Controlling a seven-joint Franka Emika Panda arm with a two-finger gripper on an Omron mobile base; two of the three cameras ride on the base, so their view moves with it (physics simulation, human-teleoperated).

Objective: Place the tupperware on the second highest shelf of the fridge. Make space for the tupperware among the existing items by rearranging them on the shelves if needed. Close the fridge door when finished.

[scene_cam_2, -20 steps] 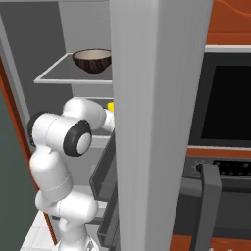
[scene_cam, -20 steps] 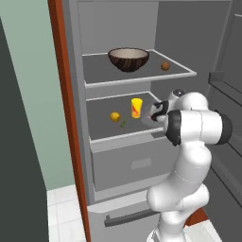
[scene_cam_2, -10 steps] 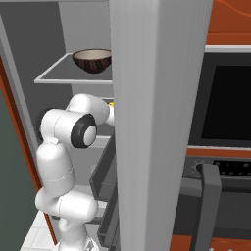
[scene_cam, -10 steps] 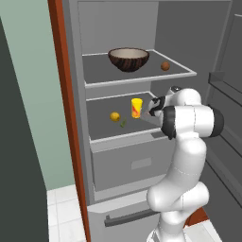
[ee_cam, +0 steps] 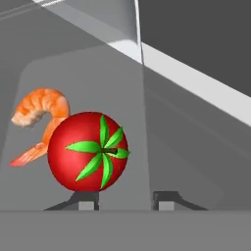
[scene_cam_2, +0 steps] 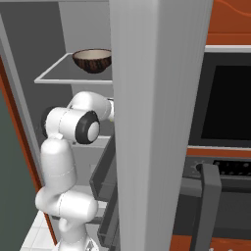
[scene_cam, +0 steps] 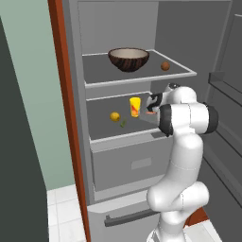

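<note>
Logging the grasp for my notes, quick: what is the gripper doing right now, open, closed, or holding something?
Gripper: open at the edge of the tupperware, which carries a tomato and a shrimp.

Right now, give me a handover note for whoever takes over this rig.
Gripper: at the right end of the lower shelf, fingertips on either side of the tupperware edge; it is open, not gripping.
Tupperware: at that shelf, tomato inside.
Other items: bowl and brown ball on the upper shelf; glass, orange fruit and green bit on the lower shelf, left of the gripper.
Done: tupperware brought to the shelf.
Left: confirm it rests there, withdraw, close the open fridge door.
</note>
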